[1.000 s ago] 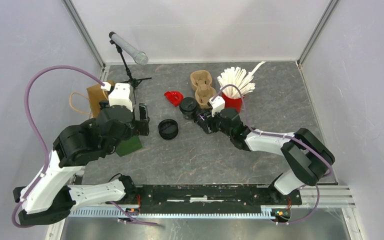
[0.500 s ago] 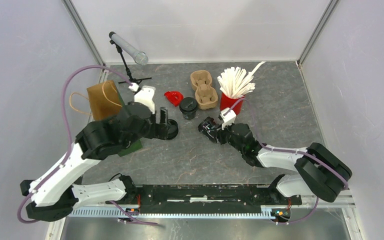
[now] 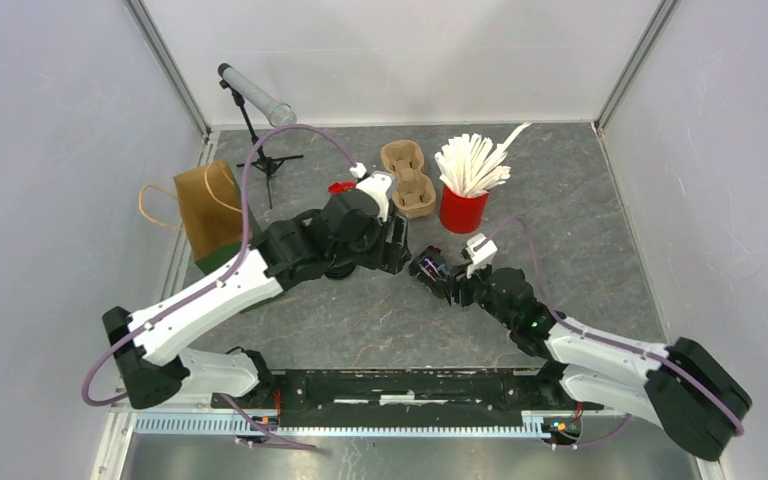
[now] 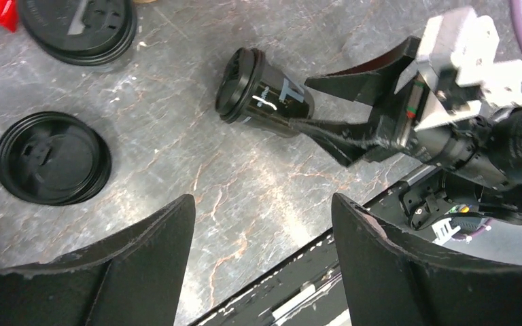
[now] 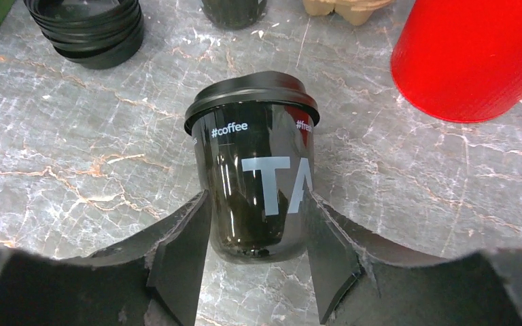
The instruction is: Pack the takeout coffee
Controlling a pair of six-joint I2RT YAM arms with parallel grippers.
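Top view: left tool (image 3: pixel 392 245), spread and empty, has swung from the brown paper bag (image 3: pixel 210 205) to just left of the red paper cup of white stirrers (image 3: pixel 463 210). Right tool (image 3: pixel 432 270) has drawn back nearward of the red cup, clenched on the black lidded coffee cup (image 3: pixel 423 265).

Left wrist: coffee cup (image 4: pixel 262 95) tipped sideways in the right tool; left fingers (image 4: pixel 149 265) well clear.

Right wrist: coffee cup (image 5: pixel 255 170) pinched between both fingers. Probably a handover or re-grip; brown moulded-pulp carrier (image 3: pixel 407 178) shows no cup yet.
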